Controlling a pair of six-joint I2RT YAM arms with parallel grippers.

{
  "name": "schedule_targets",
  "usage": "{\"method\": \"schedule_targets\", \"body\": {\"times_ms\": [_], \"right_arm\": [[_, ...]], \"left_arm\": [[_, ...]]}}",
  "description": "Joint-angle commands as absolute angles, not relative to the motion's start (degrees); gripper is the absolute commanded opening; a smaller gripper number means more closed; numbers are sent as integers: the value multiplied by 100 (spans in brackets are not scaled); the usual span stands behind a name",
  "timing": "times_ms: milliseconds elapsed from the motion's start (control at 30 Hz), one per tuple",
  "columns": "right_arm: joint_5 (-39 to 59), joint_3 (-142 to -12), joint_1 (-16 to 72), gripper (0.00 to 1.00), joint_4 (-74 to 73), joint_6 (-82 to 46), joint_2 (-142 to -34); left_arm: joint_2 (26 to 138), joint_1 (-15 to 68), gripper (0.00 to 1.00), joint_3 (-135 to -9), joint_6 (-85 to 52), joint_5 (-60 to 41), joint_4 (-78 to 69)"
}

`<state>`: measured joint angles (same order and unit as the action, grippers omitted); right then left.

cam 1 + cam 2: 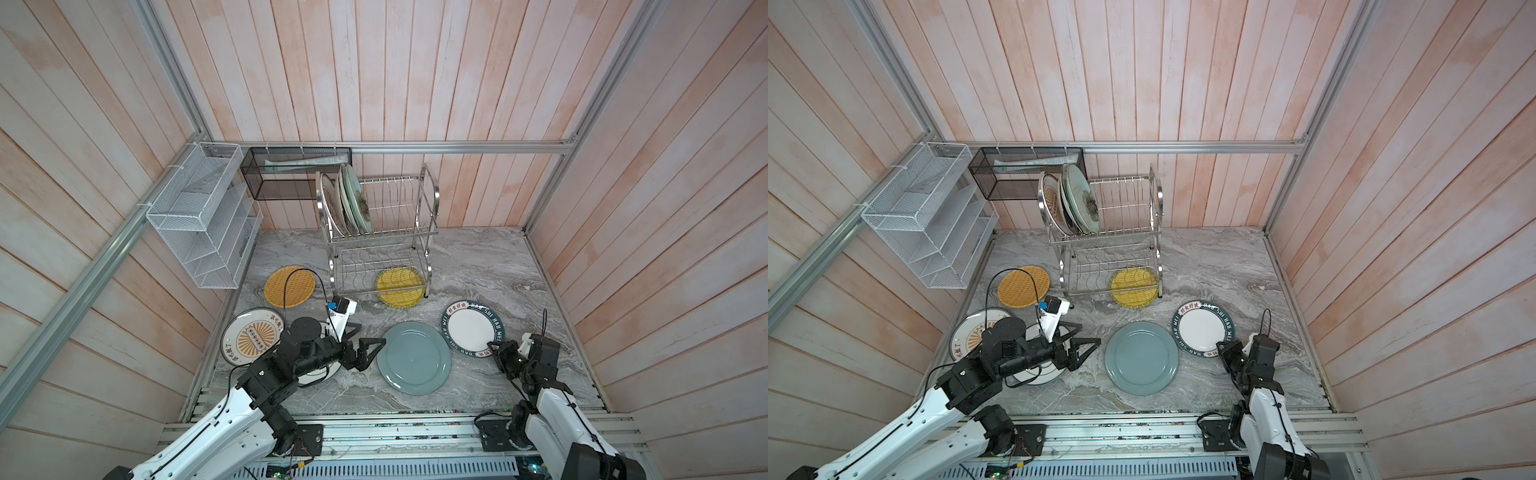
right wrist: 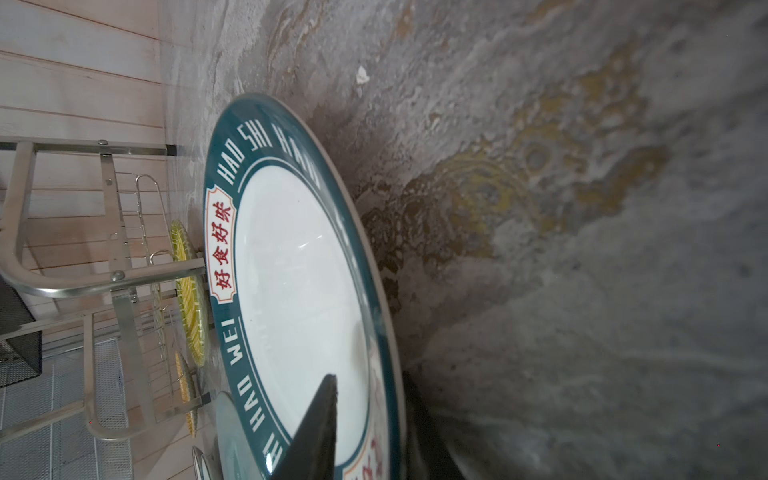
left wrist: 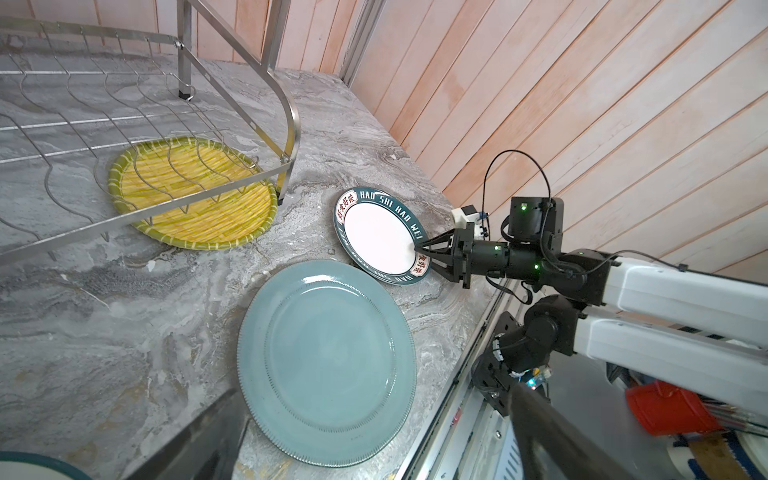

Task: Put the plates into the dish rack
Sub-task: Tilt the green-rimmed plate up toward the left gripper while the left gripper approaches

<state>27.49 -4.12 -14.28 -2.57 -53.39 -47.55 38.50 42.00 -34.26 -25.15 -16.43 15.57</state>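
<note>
Count: one shiny stainless-steel two-tier wire dish rack [image 1: 390,208] stands at the back of the grey marbled table [image 1: 478,266]. Six round plates lie flat on the table. At least three more upright plates [image 1: 1077,199] stand in the left slots of the rack's upper tier, packed too closely for an exact count. The front one is pale celadon with a dark flower print.

Plates on the table:
- orange-yellow woven-pattern plate [image 1: 289,286], left of the rack.
- yellow woven-pattern plate with green rim [image 1: 401,287], under the rack's lower tier.
- white plate with orange sunburst [image 1: 252,336], at the left edge. Its characters are too small to read.
- white plate with dark rim [image 1: 318,376], mostly hidden under the left arm.
- plain grey-blue plate [image 1: 414,358], centre front.
- white plate with teal rim [image 1: 472,328], just beside the grey-blue plate on its right.

Writing: the teal rim reads "HAO SHI HAO WEI" in white capitals. Cream panels on it carry the red characters 好食好味.

Right gripper [image 3: 417,249]: the fingers are closing on the near rim of the white plate with teal rim, one above and one beneath.

Left gripper [image 1: 372,334]: the fingers are released and spread wide, holding nothing, above bare table left of the grey-blue plate.
</note>
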Motion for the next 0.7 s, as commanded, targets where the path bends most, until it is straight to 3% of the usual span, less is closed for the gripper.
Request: {"method": "schedule_targets", "body": {"times_ms": [0, 133, 400, 667], "right_arm": [[2698, -265, -1400, 15, -381, -5421, -4865], [2740, -250, -1399, 0, -622, -5459, -4963], [2948, -590, -1397, 0, -392, -5262, -4580], [3562, -1283, -1380, 0, -261, -5536, -4036]], "left_arm": [[3645, 4175, 100, -3319, -2951, -1556, 1178], [3498, 4173, 100, -3326, -3114, -1444, 1204], [3420, 4174, 100, -3128, -3954, -1328, 694], [3987, 4375, 100, -2329, -5253, -1125, -1214]]}}
